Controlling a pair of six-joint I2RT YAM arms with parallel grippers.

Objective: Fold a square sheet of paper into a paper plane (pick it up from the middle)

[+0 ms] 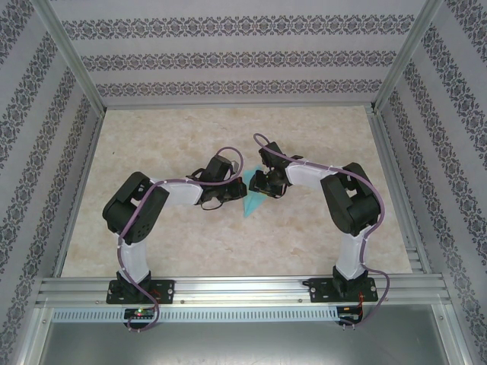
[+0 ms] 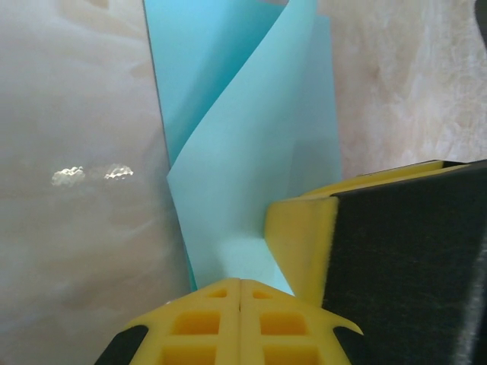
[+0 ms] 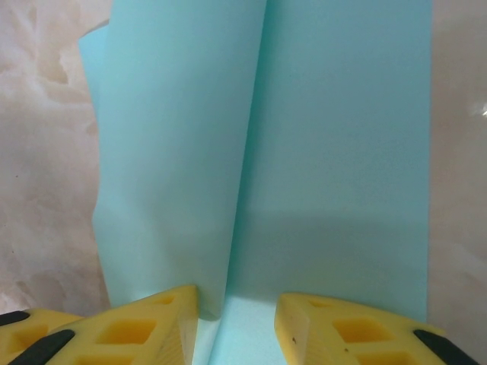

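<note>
At the middle of the pale, marbled tabletop (image 1: 228,243) the 2 arms meet over the thin turquoise sheet of paper (image 1: 249,204). It lies between their grippers with a long crease down it and 1 flap lifted off the surface. In the left wrist view, the left gripper (image 2: 240,293) has its yellow fingers pressed together at the sheet's near end; whether a layer is nipped between them cannot be told. In the right wrist view, the right gripper (image 3: 236,308) stands with a narrow gap between its fingers, straddling the edge of the lifted flap and holding nothing.

The step in hand looks like laying that flap flat and sharpening its crease, so the plane is judged partly folded — well short of a dart. To do it well, the left gripper should serve as the anchor and not slide, since thin paper will likely skate on this smooth top. The right gripper would best bring the flap down square to the centre line, then press along the fold from the anchored end outward — a skewed start would carry into every later fold. Gentle force should suffice; sideways pushing risks crumpling.
</note>
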